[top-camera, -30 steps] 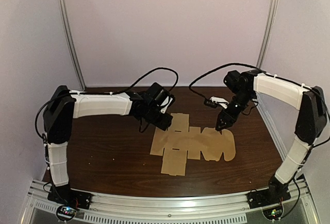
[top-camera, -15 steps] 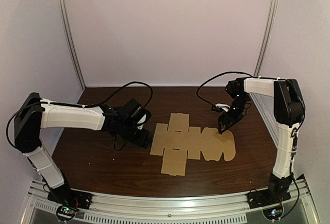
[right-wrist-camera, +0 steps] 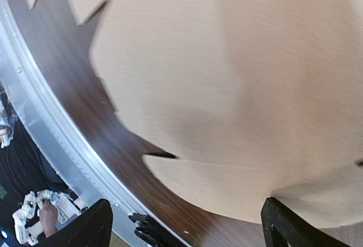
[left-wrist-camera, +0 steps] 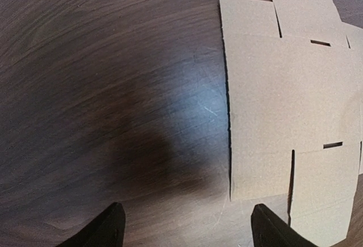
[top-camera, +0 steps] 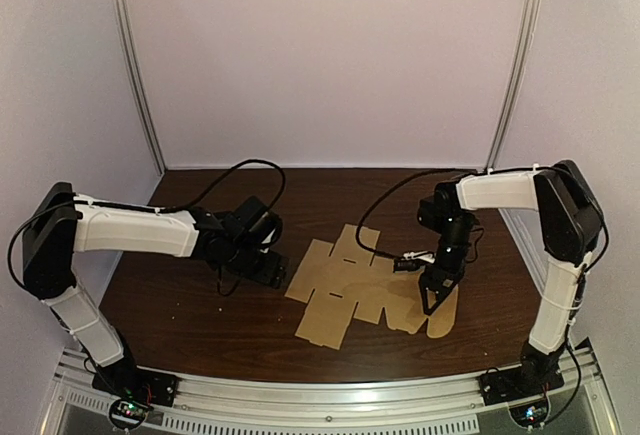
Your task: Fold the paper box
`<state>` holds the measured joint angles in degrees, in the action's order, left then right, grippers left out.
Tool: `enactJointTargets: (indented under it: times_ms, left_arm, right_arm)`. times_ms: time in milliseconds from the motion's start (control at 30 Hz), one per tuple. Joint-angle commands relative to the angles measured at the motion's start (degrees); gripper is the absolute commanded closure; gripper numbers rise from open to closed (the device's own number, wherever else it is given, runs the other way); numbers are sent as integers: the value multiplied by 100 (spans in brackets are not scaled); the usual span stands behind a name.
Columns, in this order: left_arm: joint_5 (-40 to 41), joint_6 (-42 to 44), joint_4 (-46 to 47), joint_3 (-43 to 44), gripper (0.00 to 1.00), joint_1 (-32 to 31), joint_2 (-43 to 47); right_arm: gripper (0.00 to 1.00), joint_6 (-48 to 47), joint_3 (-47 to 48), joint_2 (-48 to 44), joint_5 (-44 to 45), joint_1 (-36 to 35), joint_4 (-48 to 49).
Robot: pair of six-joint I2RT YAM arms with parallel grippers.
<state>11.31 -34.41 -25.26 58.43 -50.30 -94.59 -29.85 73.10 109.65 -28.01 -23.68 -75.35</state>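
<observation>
Lying unfolded on the surface [top-camera: 180, 305], the paper box [top-camera: 355, 290] had the left end effector [top-camera: 269, 269], fingers apart, just beside its left edge and the right end effector [top-camera: 431, 301], likewise spread, over its right end.

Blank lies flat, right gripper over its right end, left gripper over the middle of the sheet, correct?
Not quite: the left wrist view shows the left gripper over bare table, beside the blank's left edge. The blank lies flat, with the right gripper over its right end.
</observation>
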Motion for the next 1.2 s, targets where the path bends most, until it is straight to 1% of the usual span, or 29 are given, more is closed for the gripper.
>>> enactJointTargets:
  times_ms: [0,67,133,200,300,400,467,600,733,967,1167]
  left_arm:
    - [63,-88,235,-93,21,38,59]
    - [-37,-144,296,-123,20,41,47]
    - [-209,-290,417,-193,20,38,41]
    - [-483,-463,664,-335,20,38,16]
    - [-780,-617,985,-439,21,47,-94]
    - [-771,-558,1050,-255,22,112,-304]
    - [-870,-508,1061,-72,23,210,-444]
    - [-1415,-593,1283,39,26,460,-681]
    - [-1945,-644,1366,132,30,605,-961]
    - [-2669,-765,1291,344,37,623,-1501]
    - [-3294,-1065,1560,316,47,623,-1652]
  right_arm:
    - [7,-220,75,-401,-1285,-909,-622]
    - [8,-291,368,-489,-1796,-989,-727]
    - [8,-416,805,-558,-1907,-914,-846]
    - [8,-159,1080,-709,-1680,-720,-497]
    - [8,182,1151,-916,-853,-569,474]
    - [9,79,1072,-918,-545,-591,972]
    - [10,4,972,-819,-519,-631,1085]
    - [13,-134,616,-658,-312,-700,1345]
    - [15,-44,169,-647,-55,-749,1780]
    - [17,81,-246,-557,-3,-861,2209]
    - [17,181,-401,-410,-69,-931,2359]
